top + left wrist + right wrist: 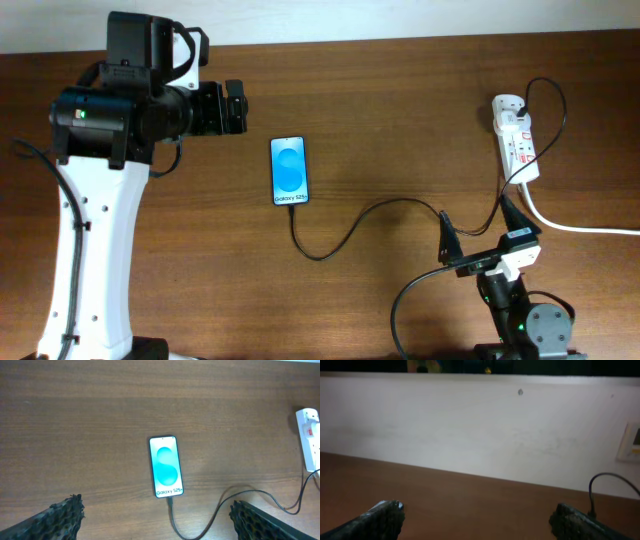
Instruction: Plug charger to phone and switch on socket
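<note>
The phone (289,170) lies flat mid-table, blue screen up, with a white "Galaxy S25+" strip; it also shows in the left wrist view (166,466). The thin black charger cable (345,237) has its plug tip at the phone's near end (171,502) and runs right to the white socket strip (517,138), partly seen at the right edge of the left wrist view (310,435). My left gripper (236,107) is open and empty, up and left of the phone. My right gripper (478,228) is open and empty near the front right, below the socket.
A thick white cord (580,225) runs from the socket to the right edge. A pale wall (470,430) stands behind the table's far edge. The left arm's white body (90,250) covers the front left of the table.
</note>
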`<action>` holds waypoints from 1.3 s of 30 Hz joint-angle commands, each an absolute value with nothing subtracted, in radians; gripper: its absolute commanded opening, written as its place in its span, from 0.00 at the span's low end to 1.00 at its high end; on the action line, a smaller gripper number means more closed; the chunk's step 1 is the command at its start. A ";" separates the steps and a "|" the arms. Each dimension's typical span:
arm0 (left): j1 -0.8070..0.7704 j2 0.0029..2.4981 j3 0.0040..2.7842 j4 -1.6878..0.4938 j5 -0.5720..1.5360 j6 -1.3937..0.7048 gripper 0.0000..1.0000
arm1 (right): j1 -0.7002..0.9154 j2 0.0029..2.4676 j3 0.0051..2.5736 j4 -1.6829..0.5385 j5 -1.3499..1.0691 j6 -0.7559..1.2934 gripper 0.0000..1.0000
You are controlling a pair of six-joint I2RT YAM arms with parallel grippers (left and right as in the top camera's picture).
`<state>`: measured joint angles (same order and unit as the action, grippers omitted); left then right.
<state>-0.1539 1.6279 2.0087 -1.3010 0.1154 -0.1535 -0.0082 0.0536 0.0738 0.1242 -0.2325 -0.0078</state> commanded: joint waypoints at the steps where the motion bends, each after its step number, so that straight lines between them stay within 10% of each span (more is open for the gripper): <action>1: -0.148 1.615 2.015 -1.304 0.115 -0.149 0.99 | 0.001 0.003 0.007 0.139 -0.228 -0.011 0.98; 26: -0.170 1.463 1.946 -1.333 0.099 -0.148 0.99 | 0.001 0.003 0.006 -0.057 -0.234 -0.007 0.98; 39: -0.095 0.335 0.396 -0.294 -0.076 -0.147 0.99 | 0.001 0.003 0.006 -0.057 -0.234 -0.007 0.98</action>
